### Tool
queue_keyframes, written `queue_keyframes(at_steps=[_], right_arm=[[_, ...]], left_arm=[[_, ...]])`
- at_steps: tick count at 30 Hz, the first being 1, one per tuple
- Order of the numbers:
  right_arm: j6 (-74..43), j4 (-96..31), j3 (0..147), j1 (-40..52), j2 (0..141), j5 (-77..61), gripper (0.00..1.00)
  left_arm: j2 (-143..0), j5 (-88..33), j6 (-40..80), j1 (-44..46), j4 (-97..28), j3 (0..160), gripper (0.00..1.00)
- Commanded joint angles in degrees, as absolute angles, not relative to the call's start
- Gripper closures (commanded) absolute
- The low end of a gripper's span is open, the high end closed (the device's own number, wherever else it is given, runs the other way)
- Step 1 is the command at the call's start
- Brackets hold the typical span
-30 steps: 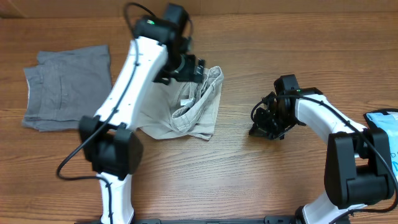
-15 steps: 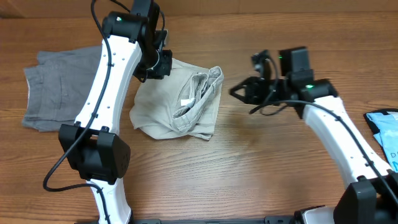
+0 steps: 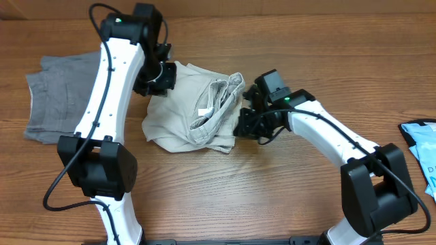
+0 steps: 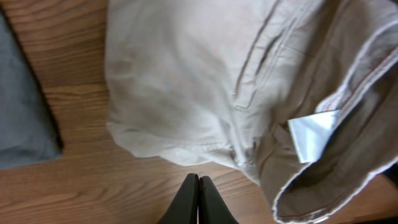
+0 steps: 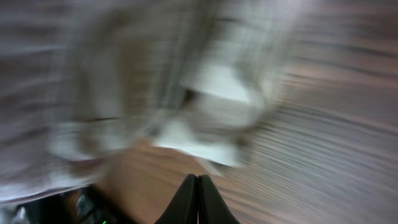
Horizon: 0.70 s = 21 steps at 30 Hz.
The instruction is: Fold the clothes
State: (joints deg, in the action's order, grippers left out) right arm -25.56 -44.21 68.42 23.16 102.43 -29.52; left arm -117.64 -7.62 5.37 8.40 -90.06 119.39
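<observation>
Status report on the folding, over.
Left gripper, right gripper both shut, empty. Beige shorts crumpled, not folded. Grey shorts beside, not touching.

You have the cream shorts [image 3: 178,117] lying crumpled on the desk [image 3: 286,197], near its middle and toward the far edge. They are bunched, not flat. In the overhead view a smoother panel spreads on the left, and a rumpled ridge of doubled-over edges and seams runs along the right. A small white label [image 3: 203,111] shows between the two. The left wrist view shows stitched pocket seams and a soft, rounded near edge.
</observation>
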Motion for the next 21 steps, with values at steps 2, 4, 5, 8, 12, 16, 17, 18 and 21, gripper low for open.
queue_keyframes(at_steps=[2,4,5,8,12,16,17,18,21], right_arm=[[-22.4,-43.0,69.6,21.3,98.1,-27.8,0.96],[-15.5,-39.4,70.5,21.6,95.9,-34.9,0.96],[-15.4,-37.0,70.7,21.8,95.1,-37.1,0.96],[-20.6,-27.9,70.7,22.9,94.5,-40.0,0.96],[-25.9,-19.9,70.4,25.6,97.0,-35.0,0.96],[-27.2,-18.8,70.4,29.0,103.5,-32.5,0.96],[-27.4,-20.0,70.4,29.5,105.3,-32.4,0.96],[-28.4,-22.5,70.4,29.7,106.7,-32.3,0.96],[-33.8,-34.5,70.4,29.2,107.8,-22.1,0.96]], left_arm=[[-117.4,-7.7,3.8,7.9,-89.7,119.4,0.91],[-117.4,-8.0,3.7,7.9,-89.5,119.4,0.85],[-117.4,-7.9,3.7,7.9,-89.5,119.4,0.84],[-117.4,-7.7,2.7,7.9,-89.5,119.4,0.84],[-117.4,-7.0,2.7,7.8,-90.1,119.4,0.85],[-117.4,-7.0,2.6,7.6,-90.9,119.4,0.82],[-117.4,-7.0,2.5,7.5,-91.1,119.4,0.82],[-117.4,-7.0,2.2,7.5,-91.4,119.4,0.82],[-117.4,-7.0,1.6,7.5,-92.4,119.4,0.82]])
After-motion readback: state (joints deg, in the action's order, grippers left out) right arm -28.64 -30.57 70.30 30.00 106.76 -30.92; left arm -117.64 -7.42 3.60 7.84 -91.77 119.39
